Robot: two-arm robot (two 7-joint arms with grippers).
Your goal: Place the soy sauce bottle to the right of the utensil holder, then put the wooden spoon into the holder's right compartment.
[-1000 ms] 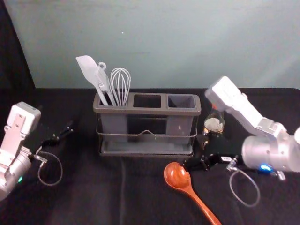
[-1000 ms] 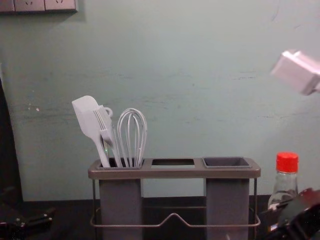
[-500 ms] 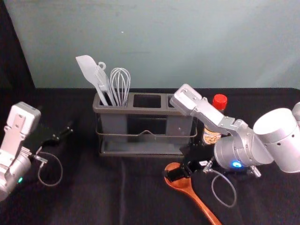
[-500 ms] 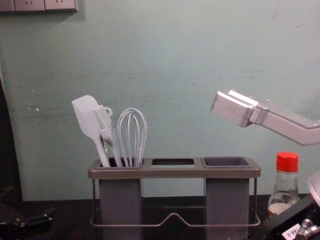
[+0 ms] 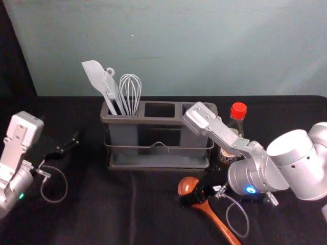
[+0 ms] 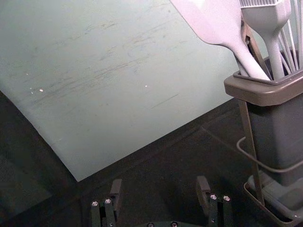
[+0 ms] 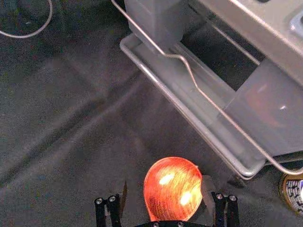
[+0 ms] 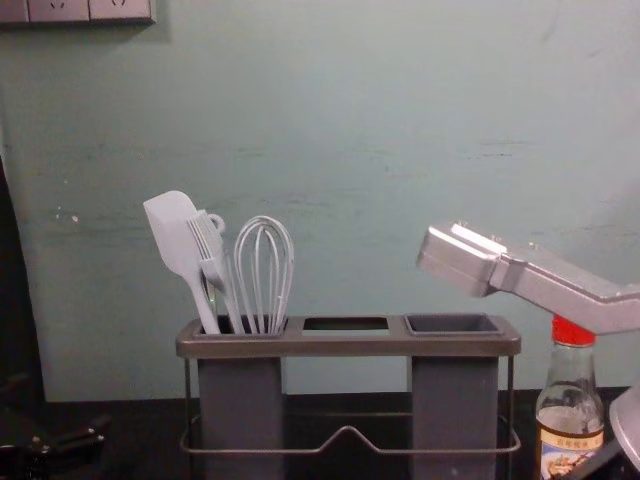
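The right tool [image 5: 188,197] was down at the spoon [image 5: 219,223], spread, with the round end between its tips. The spoon lay on the worktop [image 5: 97,214] in front of the holder [image 5: 175,120], and the bottle [image 5: 236,123] stood up just to the holder's right. The left tool [image 5: 74,141] was off to the left, its tips apart too.

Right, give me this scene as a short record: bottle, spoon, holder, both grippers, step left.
soy sauce bottle: upright, to the right of the holder
utensil holder: left compartment holds spatula, brush and whisk; nothing sticks out of the middle or right one
wooden spoon: lying on the table, in front of the holder
right gripper: open, around the spoon's bowl
left gripper: open, left of the holder
step left: spoon into right compartment
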